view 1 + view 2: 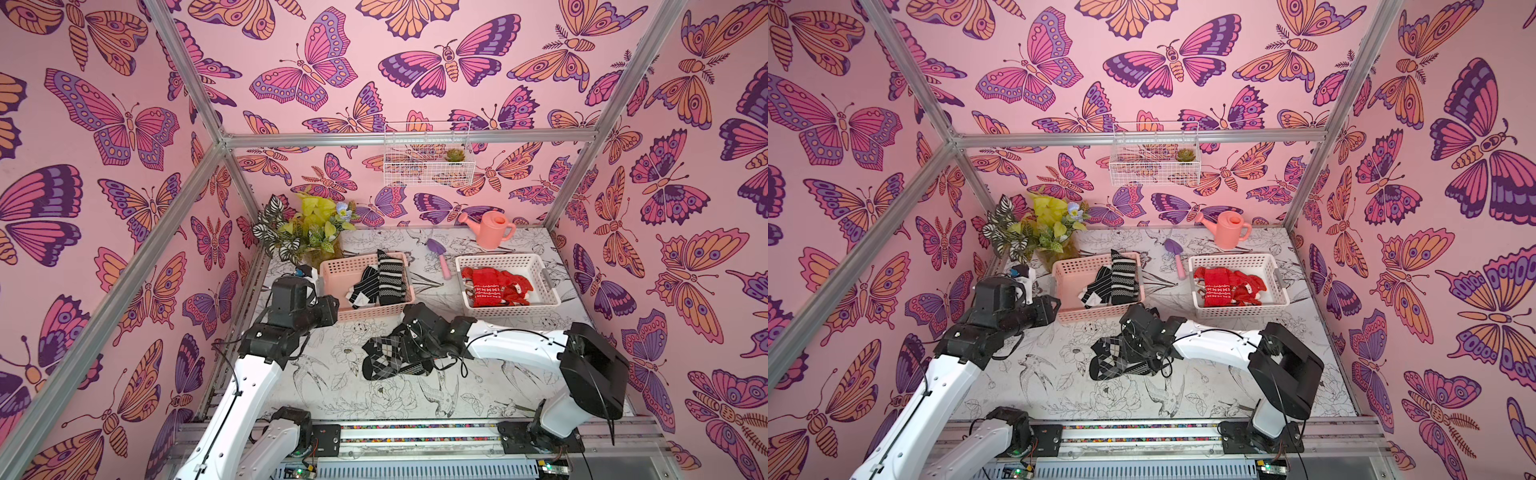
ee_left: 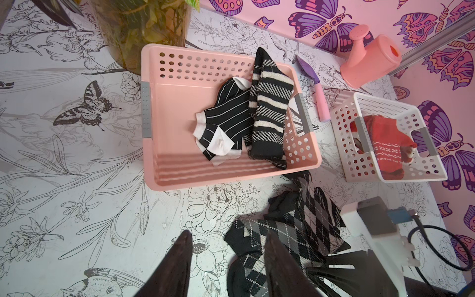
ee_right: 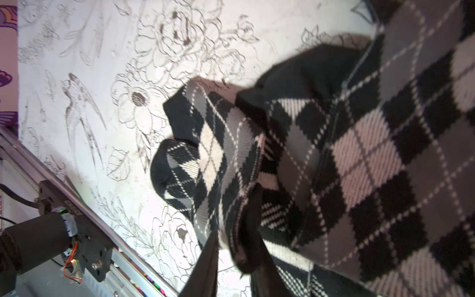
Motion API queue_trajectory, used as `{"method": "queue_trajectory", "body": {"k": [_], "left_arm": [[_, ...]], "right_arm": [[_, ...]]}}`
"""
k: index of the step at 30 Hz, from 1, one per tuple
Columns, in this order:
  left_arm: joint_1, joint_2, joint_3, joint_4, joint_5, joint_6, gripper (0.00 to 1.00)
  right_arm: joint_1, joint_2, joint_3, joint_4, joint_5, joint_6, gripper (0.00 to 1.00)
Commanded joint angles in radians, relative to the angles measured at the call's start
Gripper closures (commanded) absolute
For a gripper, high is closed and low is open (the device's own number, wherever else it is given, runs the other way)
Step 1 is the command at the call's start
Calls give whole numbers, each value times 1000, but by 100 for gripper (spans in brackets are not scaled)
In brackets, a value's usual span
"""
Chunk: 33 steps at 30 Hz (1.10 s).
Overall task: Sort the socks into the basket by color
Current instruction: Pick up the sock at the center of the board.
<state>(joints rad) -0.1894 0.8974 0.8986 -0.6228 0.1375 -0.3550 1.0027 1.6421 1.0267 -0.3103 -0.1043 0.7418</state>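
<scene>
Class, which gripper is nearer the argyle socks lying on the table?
Right. The right gripper is on the argyle socks, jaws pinching a fold; the left gripper hangs open by the pink basket, apart from them.

I see pink butterfly-print walls [image 1: 374, 50] on three sides, silver frame bars [image 1: 291, 140] at their corners, a wire shelf [image 1: 428, 173] hanging at the back, and a flower-sketched white tabletop [image 1: 316, 386].

Loose socks [image 1: 395, 357] lie on the table [image 1: 324, 374] before two baskets [image 1: 374, 313].
</scene>
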Motion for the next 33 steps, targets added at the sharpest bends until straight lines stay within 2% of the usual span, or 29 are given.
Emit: {"method": "queue_trajectory", "body": {"k": [1, 12, 14, 21, 27, 33], "left_arm": [[-2, -16, -18, -13, -1, 19, 52], [-2, -19, -17, -13, -3, 21, 52], [-3, -19, -17, -13, -3, 21, 52], [-2, -22, -18, -13, -4, 22, 52], [-3, -22, -17, -15, -7, 22, 52], [-2, -25, -17, -15, -9, 22, 52]], "right_arm": [[-6, 35, 39, -13, -18, -28, 74], [-20, 118, 99, -10, -38, -49, 72], [-25, 131, 105, -8, -41, -51, 74], [-30, 131, 126, -3, -47, -73, 93], [-31, 116, 177, -39, -66, -121, 100], [-32, 105, 251, -96, -107, -177, 100]]}}
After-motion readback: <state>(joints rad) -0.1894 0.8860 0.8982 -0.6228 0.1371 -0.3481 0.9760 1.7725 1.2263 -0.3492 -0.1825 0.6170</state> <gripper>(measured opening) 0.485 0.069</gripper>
